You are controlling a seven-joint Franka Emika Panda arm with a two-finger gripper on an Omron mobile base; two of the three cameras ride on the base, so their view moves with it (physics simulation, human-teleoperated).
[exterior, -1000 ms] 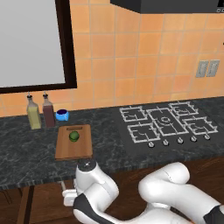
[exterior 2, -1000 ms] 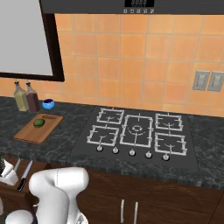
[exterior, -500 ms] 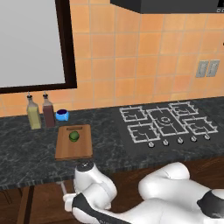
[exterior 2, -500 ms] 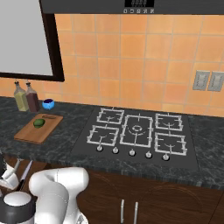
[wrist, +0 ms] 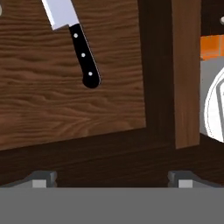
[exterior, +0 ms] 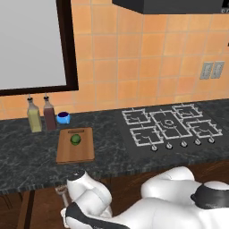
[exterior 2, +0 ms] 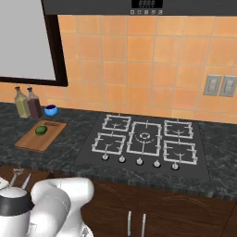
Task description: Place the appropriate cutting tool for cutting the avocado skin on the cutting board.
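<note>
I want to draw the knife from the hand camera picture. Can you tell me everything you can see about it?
The knife has a black handle with three small silver rivets in a row and a rounded end. Its flat silver blade runs out of the picture at the top, so the tip is cut off. It lies flat and slanted on a brown wooden surface. Nothing else touches it, and it is not held.

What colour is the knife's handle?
Black, with three small silver rivets; the knife's handle shows best in the hand view.
</note>
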